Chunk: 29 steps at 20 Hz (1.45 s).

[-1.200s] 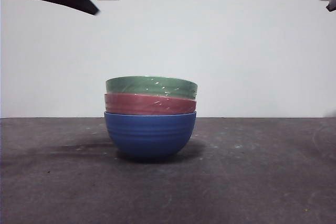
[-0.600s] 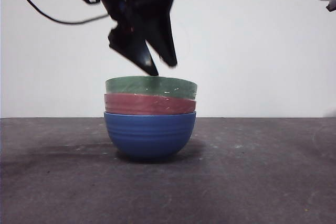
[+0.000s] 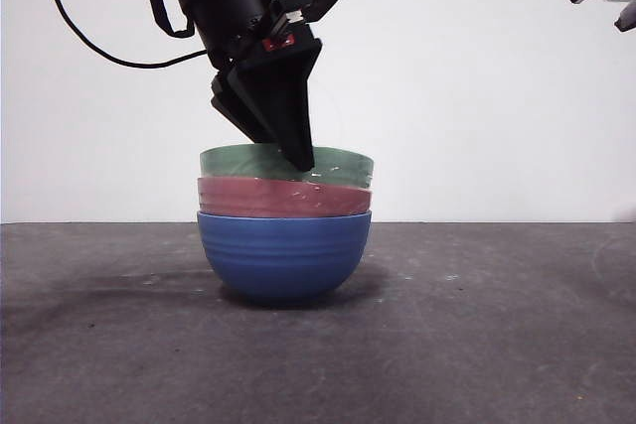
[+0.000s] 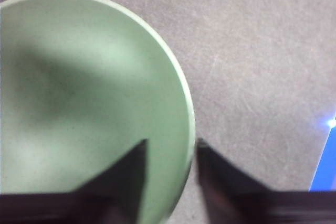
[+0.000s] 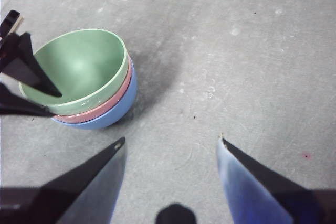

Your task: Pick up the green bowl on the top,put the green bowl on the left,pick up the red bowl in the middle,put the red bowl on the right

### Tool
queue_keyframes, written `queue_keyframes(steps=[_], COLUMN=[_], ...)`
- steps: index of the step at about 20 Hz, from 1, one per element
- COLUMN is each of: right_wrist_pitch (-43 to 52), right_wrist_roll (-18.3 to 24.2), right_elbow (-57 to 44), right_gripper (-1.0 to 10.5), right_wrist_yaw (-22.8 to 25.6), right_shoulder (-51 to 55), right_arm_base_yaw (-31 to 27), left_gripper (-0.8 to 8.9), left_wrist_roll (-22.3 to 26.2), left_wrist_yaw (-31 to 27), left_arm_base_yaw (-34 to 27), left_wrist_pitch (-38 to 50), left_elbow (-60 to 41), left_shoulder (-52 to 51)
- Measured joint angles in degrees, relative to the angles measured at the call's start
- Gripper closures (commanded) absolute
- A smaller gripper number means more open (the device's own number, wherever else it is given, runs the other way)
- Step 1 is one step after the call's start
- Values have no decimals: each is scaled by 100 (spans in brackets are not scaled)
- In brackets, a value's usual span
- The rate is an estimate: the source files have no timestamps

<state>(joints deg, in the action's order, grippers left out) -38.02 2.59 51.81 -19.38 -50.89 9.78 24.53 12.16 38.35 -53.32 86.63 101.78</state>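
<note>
Three ribbed round bowls nested mid-tabletop: green bowl [image 3: 286, 164] on top, red bowl [image 3: 284, 198] in middle, blue bowl [image 3: 284, 255] beneath, only rim bands of upper two showing. Left gripper [image 4: 169, 149] straddles green bowl's rim, jaws slightly apart, one inside, one outside; contact hard to make out, wrist picture blurred. Right gripper [image 5: 170, 142] hangs wide, well apart, above scuffed grey tabletop [image 3: 497, 345].
</note>
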Motion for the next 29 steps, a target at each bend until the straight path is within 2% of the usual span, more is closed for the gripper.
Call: queue_keyframes(steps=[3, 8, 13, 17, 20, 23, 29], right_wrist_pitch=[-2, -2, -2, -4, -9, -15, -94], right_wrist_roll=[0, 0, -2, 0, 0, 0, 0], right_elbow=[0, 0, 0, 0, 0, 0, 0], right_gripper=[663, 663, 663, 664, 664, 664, 664], right_wrist_yaw=[0, 0, 0, 2, 2, 4, 4], right_shoulder=[0, -2, -2, -2, -2, -2, -2], right_arm_base_yaw=[0, 0, 0, 0, 0, 0, 0], left_gripper=[822, 822, 822, 822, 822, 822, 822], left_wrist_roll=[249, 363, 354, -68, -468, -857, -1591], left_wrist_yaw=[46, 4, -2, -146, -979, -1427, -1624], left_arm_base_yaw=[20, 28, 85, 94, -2, -238, -308], left_wrist_pitch=[7, 9, -1038, -1491, -1939, -1663, -470], left_elbow=[0, 42, 1193, 1646, 1615, 881, -1532], left_shoulder=[0, 0, 15, -575, -1305, -1974, -2688])
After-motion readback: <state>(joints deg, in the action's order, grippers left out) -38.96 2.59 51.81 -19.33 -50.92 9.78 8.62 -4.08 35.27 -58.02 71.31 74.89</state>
